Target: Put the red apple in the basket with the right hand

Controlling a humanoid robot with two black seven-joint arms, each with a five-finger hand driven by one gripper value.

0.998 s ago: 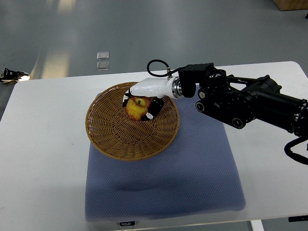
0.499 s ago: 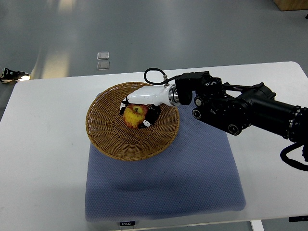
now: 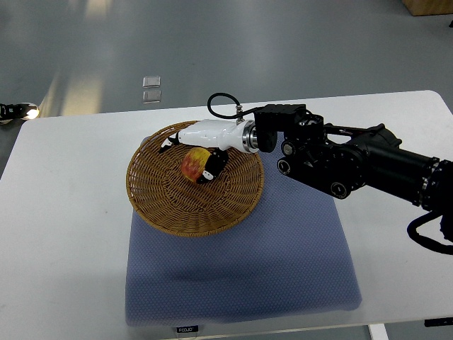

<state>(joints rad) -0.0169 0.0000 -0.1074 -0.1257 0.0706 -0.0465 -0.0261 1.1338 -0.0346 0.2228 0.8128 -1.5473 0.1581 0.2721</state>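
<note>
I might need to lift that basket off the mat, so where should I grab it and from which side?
Grip the wicker basket by its raised rim on the near-left side, away from the right hand and apple. It is shallow and wide, so a two-handed rim hold probably keeps it level.

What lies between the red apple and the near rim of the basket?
Top view: only bare woven basket floor. The red apple sits under the right hand, and nothing lies between it and the basket near rim.
</note>
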